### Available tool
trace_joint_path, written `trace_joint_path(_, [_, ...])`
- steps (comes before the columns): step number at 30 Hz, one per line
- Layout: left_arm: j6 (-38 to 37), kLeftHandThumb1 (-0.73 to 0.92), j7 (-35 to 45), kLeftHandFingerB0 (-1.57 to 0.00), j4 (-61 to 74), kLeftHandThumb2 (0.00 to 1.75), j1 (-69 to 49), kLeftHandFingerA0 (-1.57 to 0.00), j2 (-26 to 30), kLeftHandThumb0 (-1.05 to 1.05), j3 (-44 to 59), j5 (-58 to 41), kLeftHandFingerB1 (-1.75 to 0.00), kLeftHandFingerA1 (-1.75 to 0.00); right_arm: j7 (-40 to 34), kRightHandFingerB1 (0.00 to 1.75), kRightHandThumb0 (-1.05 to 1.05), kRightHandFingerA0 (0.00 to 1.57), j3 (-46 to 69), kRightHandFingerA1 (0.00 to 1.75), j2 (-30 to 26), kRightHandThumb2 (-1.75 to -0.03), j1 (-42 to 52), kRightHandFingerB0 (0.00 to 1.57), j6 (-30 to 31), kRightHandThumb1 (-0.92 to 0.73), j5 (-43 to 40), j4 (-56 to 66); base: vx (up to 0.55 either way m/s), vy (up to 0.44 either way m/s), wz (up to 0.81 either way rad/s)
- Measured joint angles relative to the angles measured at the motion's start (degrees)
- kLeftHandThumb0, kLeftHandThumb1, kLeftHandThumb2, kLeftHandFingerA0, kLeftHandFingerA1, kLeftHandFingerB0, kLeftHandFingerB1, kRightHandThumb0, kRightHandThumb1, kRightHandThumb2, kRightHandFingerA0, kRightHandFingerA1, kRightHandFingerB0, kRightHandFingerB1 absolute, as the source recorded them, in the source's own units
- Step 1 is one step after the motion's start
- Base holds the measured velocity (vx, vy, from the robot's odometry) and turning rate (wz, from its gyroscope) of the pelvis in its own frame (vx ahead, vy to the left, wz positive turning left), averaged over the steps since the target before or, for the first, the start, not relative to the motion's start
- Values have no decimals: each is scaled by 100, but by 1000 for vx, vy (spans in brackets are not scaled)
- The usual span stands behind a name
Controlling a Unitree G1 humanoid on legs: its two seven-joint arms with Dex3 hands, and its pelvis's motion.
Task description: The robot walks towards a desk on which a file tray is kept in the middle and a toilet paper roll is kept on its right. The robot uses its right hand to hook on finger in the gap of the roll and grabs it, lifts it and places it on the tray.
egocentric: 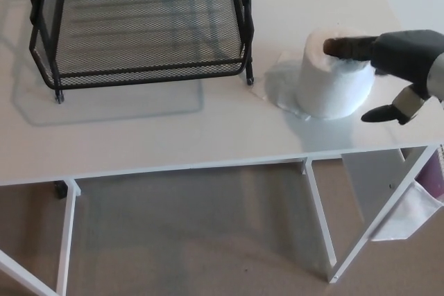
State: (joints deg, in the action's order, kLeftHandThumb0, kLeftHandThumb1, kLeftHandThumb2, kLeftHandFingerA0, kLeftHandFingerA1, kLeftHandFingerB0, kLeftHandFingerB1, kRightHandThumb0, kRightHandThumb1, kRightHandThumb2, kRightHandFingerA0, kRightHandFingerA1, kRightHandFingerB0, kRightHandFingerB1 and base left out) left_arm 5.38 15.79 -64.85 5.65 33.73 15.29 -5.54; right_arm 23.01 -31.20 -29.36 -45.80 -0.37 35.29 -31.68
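Observation:
The white toilet paper roll [331, 91] stands upright on the right side of the white desk [173, 136], its brown core facing up. My right hand [406, 57] comes in from the right edge, level with the roll's top. One black finger [354, 48] lies across the top with its tip at the core hole; how far it goes in is hidden. The thumb [381, 112] hangs lower, just off the roll's right side, apart from the finger. The black wire-mesh file tray [139, 71] stands at the upper left, empty on its lower shelf. My left hand does not show.
A loose tail of paper [276, 82] lies on the desk between the roll and the tray's front right foot [250, 81]. The tray has upright side frames. The desk's front edge [208, 166] runs across the middle, with white legs and carpet below.

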Motion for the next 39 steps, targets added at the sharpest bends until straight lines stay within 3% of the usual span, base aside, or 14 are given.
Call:
trace_joint_path(6, [0, 75, -32, -1, 20, 132, 59, -2, -1, -105, -160, 60, -55, -69, -251, 55, -55, 77, -346, 156, 69, -62, -47, 50, -72, -58, 318, -35, 0, 0, 0])
trace_joint_path(20, [-1, 77, -60, -3, -6, 132, 147, -6, -52, -105, -259, 83, -55, -72, -912, 63, -28, 81, -620, 145, 252, -68, -107, 76, -112, -67, 803, -261, 0, 0, 0])
trace_joint_path(21, [-1, 78, -60, 0, -8, 131, 159, -16, -52, -105, -259, 83, -61, -76, -980, 117, -36, 83, -642, 165, 252, -62, -107, 78, -107, -61, 844, -259, 0, 0, 0])
trace_joint_path(22, [-1, 78, -63, -2, -7, 131, 174, -13, -52, -105, -275, 87, -60, -75, -1090, 110, -41, 116, -689, 133, 243, -91, -108, 82, -94, -45, 931, -235, 0, 0, 0])
trace_joint_path(23, [-1, 78, -64, -2, -5, 131, 177, -13, -53, -105, -280, 86, -60, -75, -1166, 110, -41, 116, -732, 133, 236, -91, -115, 82, -79, -45, 989, -214, 0, 0, 0])
trace_joint_path(24, [-1, 79, -64, 0, -5, 133, 180, -13, -53, -105, -282, 86, -60, -75, -1236, 136, -31, 88, -777, 175, 234, -60, -124, 74, -63, -55, 1049, -201, 0, 0, 0])
trace_joint_path(25, [-1, 78, -64, 0, -4, 133, 186, -17, -53, -105, -287, 86, -61, -77, -1293, 110, -33, 89, -828, 175, 232, -58, -127, 79, -44, -55, 1117, -194, 0, 0, 0])
trace_joint_path(26, [-1, 78, -62, 0, 4, 132, 188, -25, -53, -105, -304, 89, -64, -79, -1382, 116, -31, 89, -901, 175, 232, -60, -92, 76, -17, -54, 1206, -197, 0, 0, 0])
trace_joint_path(27, [-1, 77, -62, 0, 9, 132, 185, -20, -53, -105, -320, 91, -62, -77, -1479, 103, -38, 117, -952, 136, 232, -88, -24, 77, 16, -42, 1287, -193, 0, 0, 0])
trace_joint_path(31, [-1, 77, -62, 0, -14, 131, 194, -29, -53, -105, -362, 98, -62, -81, -1728, 101, -37, 119, -1109, 136, 231, -92, 10, 76, 212, -47, 1579, -161, 0, 0, 0])
trace_joint_path(33, [-2, 77, -62, 0, -21, 131, 198, -31, -53, -105, -395, 105, -61, -82, -1905, 103, -40, 117, -1171, 136, 231, -98, 69, 73, 334, -56, 1741, -139, 0, 0, 0])
trace_joint_path(34, [-4, 73, -62, -2, -28, 112, 199, -18, -53, -105, -412, 109, -64, -78, -1953, 117, -31, 87, -1192, 175, 231, -66, 94, 68, 383, -74, 1802, -129, 0, 0, 0])
trace_joint_path(38, [-17, 73, -66, -3, -66, 112, 228, -18, -53, -105, -489, 140, -68, -78, -2182, 114, -32, 84, -1219, 175, 243, -64, 284, 68, 588, -73, 2018, -53, 0, 0, 0])
trace_joint_path(39, [-17, 92, -69, 0, -73, 86, 238, -17, -54, -105, -503, 152, -70, -86, -2239, 113, -33, 84, -1215, 175, 256, -63, 315, 71, 630, -73, 2057, -53, 0, 0, 0])
